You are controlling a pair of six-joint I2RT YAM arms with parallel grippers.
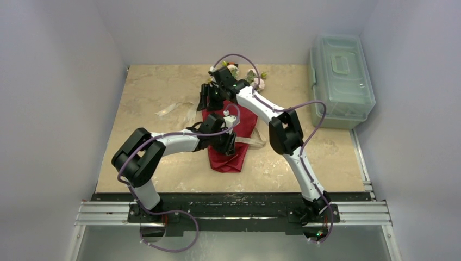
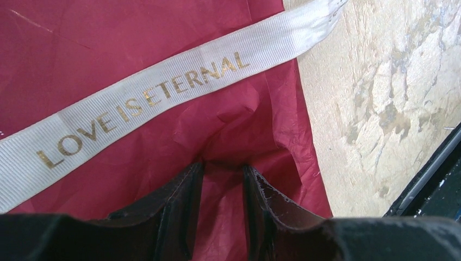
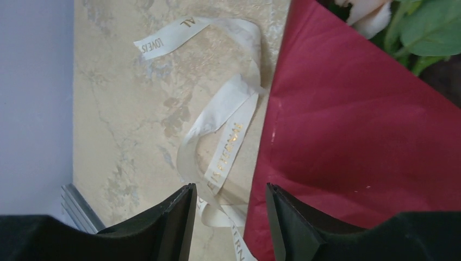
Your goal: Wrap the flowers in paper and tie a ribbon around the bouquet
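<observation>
- Left gripper point(image 2: 223, 166) is down on the crinkly red paper sheet point(image 1: 231, 159). Its jaws stand only narrowly apart, and a puckered ridge of that paper is pinched up between the black fingers point(image 2: 182, 201).
- That pinch sits on the lower half of the wrap, close to its right-hand edge, and creases fan away from the fingertips across the red surface.
- Just past those fingertips, the cream ribbed fabric ribbon point(image 2: 163, 92) lies flat and slantwise across the paper. Its gold letters read LOVE IS ETERNAL, and one end runs off the paper's edge onto the beige marbled bench point(image 1: 326, 163).
- Right gripper point(image 3: 229, 187) hangs over the far left side of the wrap with its jaws standing well apart, and nothing is held between them.
- Below that gap, the paper's left edge meets the bare bench, and a stretch of ribbon runs close along it.
- On that same side the ribbon curls in loose loops on the bench top, beside the paper, with one tail reaching out toward the left edge of the bench.
- The paper lies as a slim cone in the middle of the bench, its narrow tip toward the near edge and its wide mouth toward the far edge.
- The pink and white rose blooms with green leaves point(image 1: 255, 79) poke out of that wide mouth, right by the far edge of the bench.
- A translucent green plastic lidded box point(image 1: 342, 81) sits at the far right corner, well apart from the wrap.
</observation>
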